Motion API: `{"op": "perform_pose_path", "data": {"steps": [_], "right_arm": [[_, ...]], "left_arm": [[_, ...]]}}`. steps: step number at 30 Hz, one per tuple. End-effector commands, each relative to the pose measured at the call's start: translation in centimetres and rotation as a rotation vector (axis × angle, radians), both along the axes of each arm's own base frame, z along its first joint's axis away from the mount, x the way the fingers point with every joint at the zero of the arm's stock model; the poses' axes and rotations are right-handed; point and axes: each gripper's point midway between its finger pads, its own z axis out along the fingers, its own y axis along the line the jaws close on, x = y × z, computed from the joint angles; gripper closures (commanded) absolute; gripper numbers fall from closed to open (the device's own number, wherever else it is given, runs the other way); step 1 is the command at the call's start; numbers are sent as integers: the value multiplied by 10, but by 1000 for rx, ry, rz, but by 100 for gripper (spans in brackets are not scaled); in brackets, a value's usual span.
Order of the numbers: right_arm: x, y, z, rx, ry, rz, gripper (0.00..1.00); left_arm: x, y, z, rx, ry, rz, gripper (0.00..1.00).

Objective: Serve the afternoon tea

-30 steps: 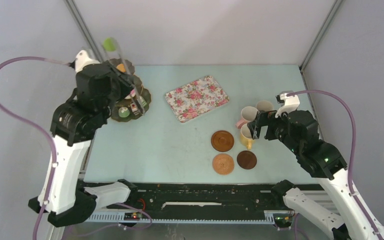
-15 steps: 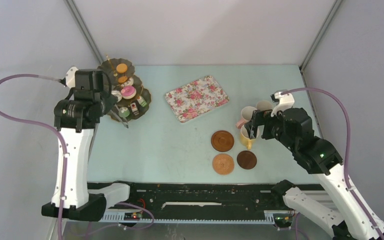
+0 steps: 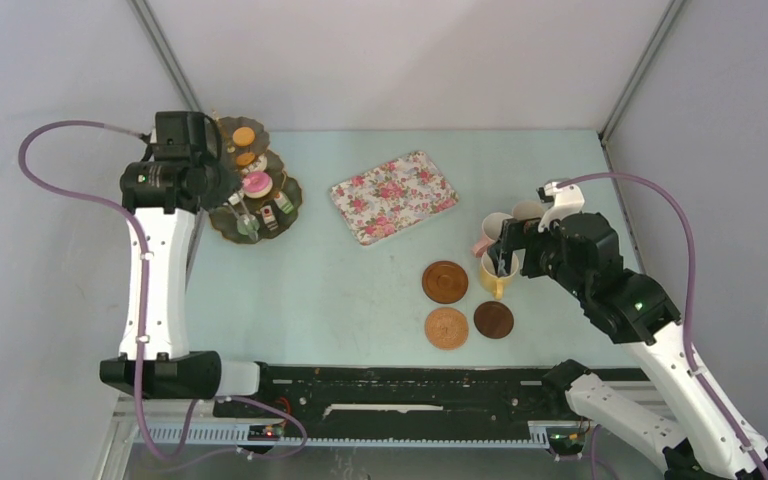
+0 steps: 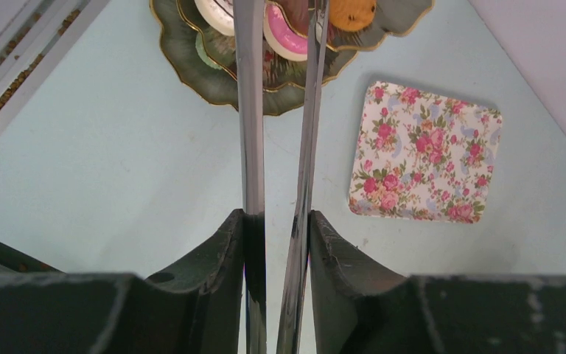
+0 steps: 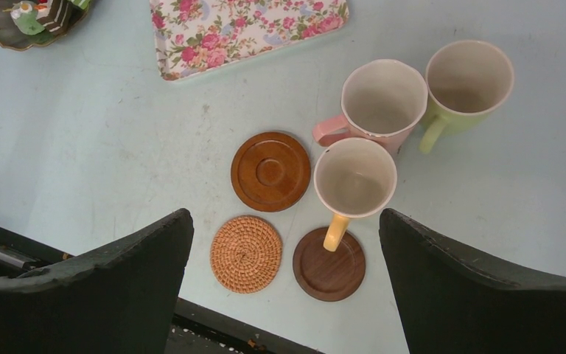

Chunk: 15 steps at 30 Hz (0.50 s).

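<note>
Early stage: left claw point(image 4: 276, 221) clamped on tongs point(image 4: 249, 110) aimed at the stand point(image 4: 184, 70) ahead, right claw point(image 5: 284, 217) spread apart above mugs point(image 5: 355, 177), none yet on the coasters point(image 5: 270, 171).

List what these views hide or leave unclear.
- Tongs tips: left wrist view, cut by top edge.
- Stand: same view, far part cut by top edge.
- Cakes: top view, too small to identify.
- Yellow mug: top view, partly under the right claw.
</note>
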Motion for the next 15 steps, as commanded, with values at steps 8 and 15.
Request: {"op": "perform_pose_path", "data": {"steps": [8,15], "right_arm": [[10,2,12,-5,-44,-7,0],[12,-1,13,-2,-46,-23,0]], "left_arm": [[20,10,17,-25,-58,-26,67],[35,15,15,-66,-63,-29,64]]}}
